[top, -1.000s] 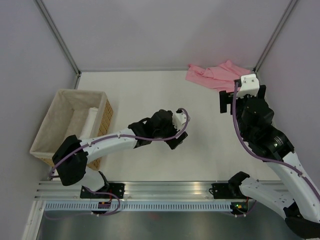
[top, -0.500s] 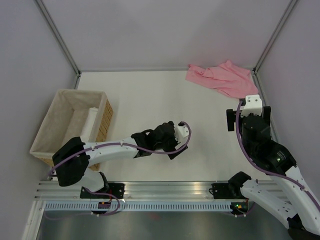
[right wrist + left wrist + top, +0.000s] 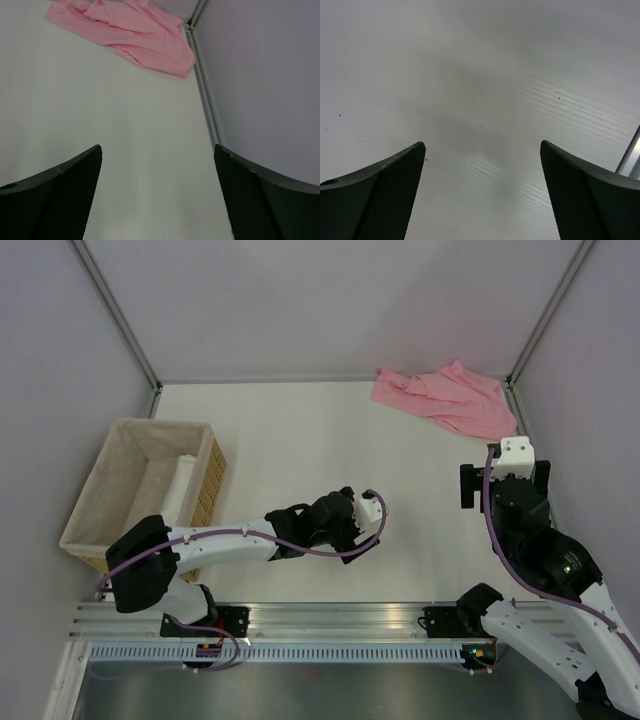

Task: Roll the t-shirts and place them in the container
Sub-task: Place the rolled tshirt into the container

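I judge the rolled white cotton t-shirt [image 3: 181,483] done, lying inside the cloth-lined wicker basket [image 3: 212,475]. The crumpled pink cotton t-shirt [image 3: 445,398] lies far across the white bench [image 3: 300,430] from that basket, against the corner rails. My left end effector [image 3: 482,190] and right end effector [image 3: 157,195] gape released and empty. Next I'd drag the pink one basketward into open room.

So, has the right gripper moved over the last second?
Yes. The right gripper has drawn back toward the near edge, away from the pink t-shirt in the far corner.
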Controlling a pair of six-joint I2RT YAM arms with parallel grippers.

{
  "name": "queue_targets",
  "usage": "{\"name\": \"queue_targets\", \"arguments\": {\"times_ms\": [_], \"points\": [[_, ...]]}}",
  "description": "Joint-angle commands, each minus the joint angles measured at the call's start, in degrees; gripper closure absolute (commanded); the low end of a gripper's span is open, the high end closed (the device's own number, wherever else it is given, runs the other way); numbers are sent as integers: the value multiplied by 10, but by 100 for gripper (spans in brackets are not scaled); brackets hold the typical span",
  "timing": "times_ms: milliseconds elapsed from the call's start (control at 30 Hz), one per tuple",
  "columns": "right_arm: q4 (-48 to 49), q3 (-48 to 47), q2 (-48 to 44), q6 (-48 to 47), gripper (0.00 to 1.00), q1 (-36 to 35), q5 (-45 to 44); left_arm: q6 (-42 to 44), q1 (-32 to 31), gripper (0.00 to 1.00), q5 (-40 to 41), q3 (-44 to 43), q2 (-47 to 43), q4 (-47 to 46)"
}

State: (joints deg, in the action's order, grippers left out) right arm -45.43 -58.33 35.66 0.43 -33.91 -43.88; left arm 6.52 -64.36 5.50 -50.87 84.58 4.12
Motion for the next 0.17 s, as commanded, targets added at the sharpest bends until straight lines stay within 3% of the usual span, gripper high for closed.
{"name": "queue_targets", "arguments": {"times_ms": [0, 133], "points": [[-17, -26, -15, 15, 2, -1, -10, 15, -1, 0, -3, -10, -22, -25], [-19, -31, -16, 19, 2, -1, -7, 9, -1, 0, 11, -10, -25, -28]]}}
